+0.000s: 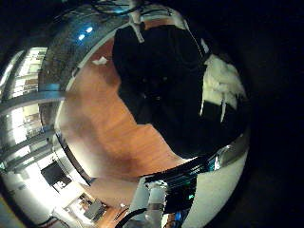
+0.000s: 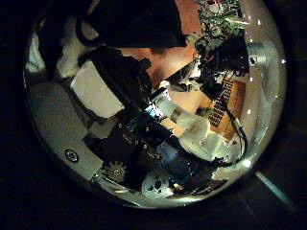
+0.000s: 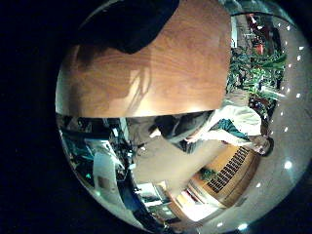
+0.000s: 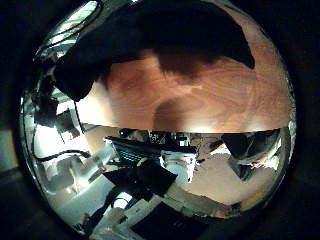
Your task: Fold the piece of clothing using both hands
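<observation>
A dark garment (image 1: 166,81) lies bunched on the wooden table (image 1: 100,123). In the left little finger side palm view my left hand (image 1: 223,85) shows its pale fingers (image 1: 220,74) reaching out fairly straight over the cloth, with no fold caught in them. The left thumb side view is mostly filled by that hand's own parts (image 2: 96,91), with a strip of the garment (image 2: 144,24) beyond. From the right palm views the garment (image 4: 170,35) lies on the table (image 4: 190,95), close to that palm. The right hand's fingers do not show clearly.
The wooden table (image 3: 146,68) ends in an edge near the right palm, with shelves and room clutter (image 3: 224,171) beyond. A white arm (image 2: 197,134) crosses the left thumb side view.
</observation>
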You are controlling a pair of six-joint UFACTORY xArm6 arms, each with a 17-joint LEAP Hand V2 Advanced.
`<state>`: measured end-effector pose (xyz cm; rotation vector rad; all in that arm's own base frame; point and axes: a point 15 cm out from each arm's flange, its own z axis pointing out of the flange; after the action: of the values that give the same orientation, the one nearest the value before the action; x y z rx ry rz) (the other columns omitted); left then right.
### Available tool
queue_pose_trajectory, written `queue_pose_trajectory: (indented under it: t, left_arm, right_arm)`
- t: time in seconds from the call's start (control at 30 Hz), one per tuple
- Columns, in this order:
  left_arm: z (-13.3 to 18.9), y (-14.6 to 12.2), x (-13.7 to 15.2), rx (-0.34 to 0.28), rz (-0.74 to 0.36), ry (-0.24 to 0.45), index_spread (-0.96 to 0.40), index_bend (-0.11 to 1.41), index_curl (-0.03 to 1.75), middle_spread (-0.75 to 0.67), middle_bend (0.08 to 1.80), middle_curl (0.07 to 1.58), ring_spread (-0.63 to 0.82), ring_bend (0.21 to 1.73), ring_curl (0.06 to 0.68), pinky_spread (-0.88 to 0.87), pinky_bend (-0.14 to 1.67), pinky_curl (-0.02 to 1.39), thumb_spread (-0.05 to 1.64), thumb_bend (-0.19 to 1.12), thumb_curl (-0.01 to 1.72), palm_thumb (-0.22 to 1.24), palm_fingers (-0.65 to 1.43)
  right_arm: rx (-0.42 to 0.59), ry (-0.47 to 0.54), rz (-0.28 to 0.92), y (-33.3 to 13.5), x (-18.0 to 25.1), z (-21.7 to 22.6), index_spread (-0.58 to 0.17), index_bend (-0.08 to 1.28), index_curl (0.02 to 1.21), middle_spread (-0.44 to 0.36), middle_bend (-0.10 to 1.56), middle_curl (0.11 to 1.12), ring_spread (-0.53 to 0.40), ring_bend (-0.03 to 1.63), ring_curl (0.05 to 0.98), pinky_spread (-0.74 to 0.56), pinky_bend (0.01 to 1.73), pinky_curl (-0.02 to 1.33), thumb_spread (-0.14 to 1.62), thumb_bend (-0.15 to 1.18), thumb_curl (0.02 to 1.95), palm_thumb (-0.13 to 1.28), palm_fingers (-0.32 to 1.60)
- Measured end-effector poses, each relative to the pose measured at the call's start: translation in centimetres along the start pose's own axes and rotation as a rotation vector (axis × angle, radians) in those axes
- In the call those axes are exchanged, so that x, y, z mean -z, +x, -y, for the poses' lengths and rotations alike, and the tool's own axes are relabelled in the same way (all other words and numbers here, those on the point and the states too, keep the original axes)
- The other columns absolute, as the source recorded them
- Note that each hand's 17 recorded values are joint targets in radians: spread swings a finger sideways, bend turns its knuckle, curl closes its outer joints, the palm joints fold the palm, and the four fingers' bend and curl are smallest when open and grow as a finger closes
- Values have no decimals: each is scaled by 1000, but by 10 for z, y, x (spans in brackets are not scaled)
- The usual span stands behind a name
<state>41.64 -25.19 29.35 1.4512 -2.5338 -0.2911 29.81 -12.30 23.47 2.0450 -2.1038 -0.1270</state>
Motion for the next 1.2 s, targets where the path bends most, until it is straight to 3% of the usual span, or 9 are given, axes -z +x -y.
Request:
queue_pose_trajectory:
  t: [0.53, 1.03, 1.13, 1.17, 1.2]
  left_arm:
    - [-5, -7, 7, -1, -3, -38, -725, 287, 1033, -540, 1045, 835, -419, 1412, 546, -560, 1288, 611, 1584, 952, 1182, 406, 1114]
    - [-8, -22, 13, -1, -12, -29, -751, 249, 1081, -547, 1028, 847, -421, 1406, 546, -560, 1285, 609, 1576, 1005, 1233, 360, 1119]
    - [-10, -24, 14, -3, -16, -31, -755, 244, 1087, -550, 1024, 849, -422, 1405, 546, -560, 1285, 608, 1575, 1013, 1241, 353, 1120]
    - [-11, -25, 14, -2, -15, -34, -756, 243, 1089, -550, 1023, 850, -422, 1405, 546, -560, 1285, 608, 1578, 1019, 1243, 351, 1120]
    - [-12, -26, 14, -2, -16, -38, -757, 242, 1090, -551, 1023, 851, -422, 1405, 546, -560, 1285, 608, 1578, 1021, 1244, 349, 1120]
  right_arm:
    - [-18, -28, 100, -6, 13, 25, -330, 134, 267, -84, 247, 382, 25, 464, 274, 287, 418, 291, 917, -29, 308, 274, 184]
    - [-45, -162, 109, 3, -33, 64, -305, 175, 280, -70, 232, 375, 58, 449, 268, 301, 395, 284, 973, -18, 316, 393, 171]
    - [-73, -153, 83, 6, -36, 70, -287, 168, 284, -95, 281, 388, -33, 542, 281, 221, 387, 270, 1001, 3, 327, 475, 374]
    - [-82, -139, 69, 8, -36, 74, -303, 157, 277, -129, 333, 405, -97, 631, 296, 119, 441, 271, 1012, 12, 332, 515, 584]
    - [-94, -120, 58, 9, -36, 79, -340, 161, 266, -170, 377, 418, -157, 745, 302, -49, 585, 273, 1024, 18, 336, 549, 947]
